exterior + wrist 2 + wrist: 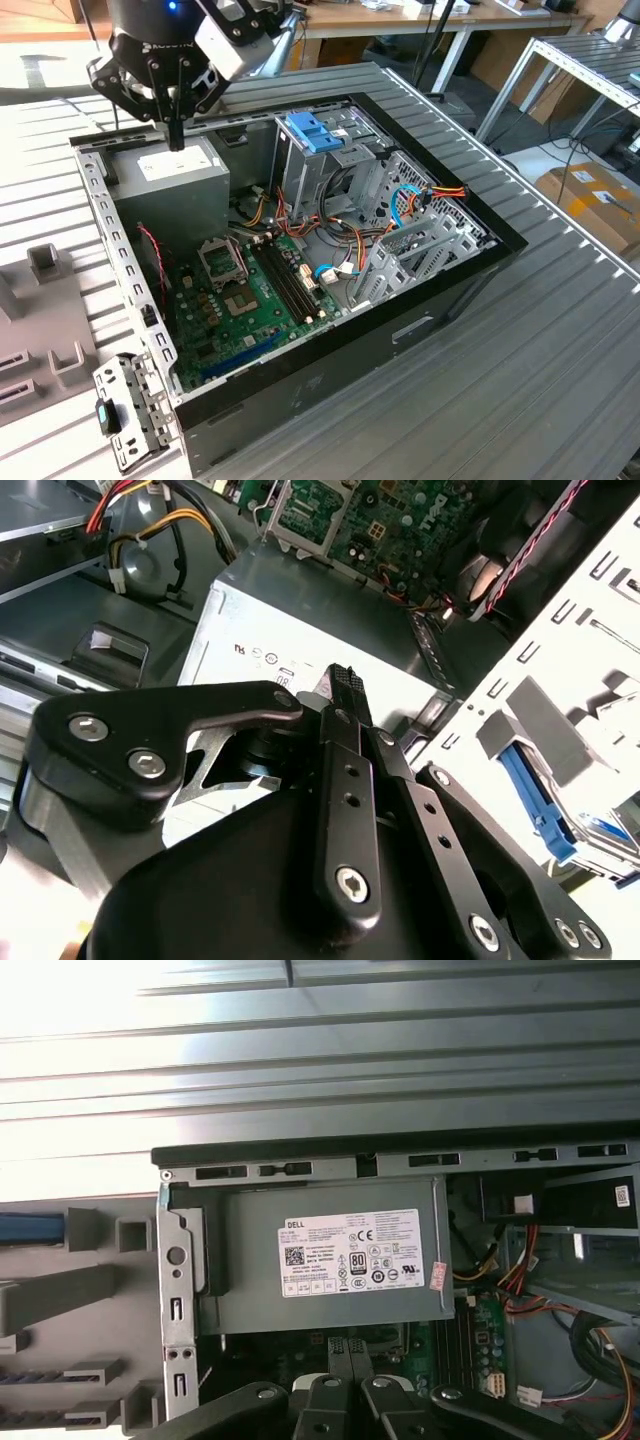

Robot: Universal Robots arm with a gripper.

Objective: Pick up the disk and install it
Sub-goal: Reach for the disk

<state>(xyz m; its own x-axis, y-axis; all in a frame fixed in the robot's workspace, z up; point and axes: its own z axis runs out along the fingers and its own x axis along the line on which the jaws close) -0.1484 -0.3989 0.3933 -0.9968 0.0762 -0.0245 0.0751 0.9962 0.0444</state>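
My gripper [177, 138] hangs over the back left corner of the open computer case [455, 290], fingers pointing down and shut with nothing between them. Its tips hover just above the grey power supply box [172, 180] with the white label. In both wrist views the shut fingertips [338, 1346] sit over that box [330, 1260] [300, 610]. The disk shows by its bright blue rail [28, 1228] lying in a grey holder outside the case wall, apart from the gripper; the same blue rail [535, 800] appears beyond the white slotted case frame.
A paler blue slotted tray [315, 130] sits on top of the metal drive cage [345, 170]. The green motherboard [240, 295] and coloured cables [430, 195] fill the case floor. Grey holder blocks [40, 300] and a loose metal bracket [130, 410] lie at the exterior view's left.
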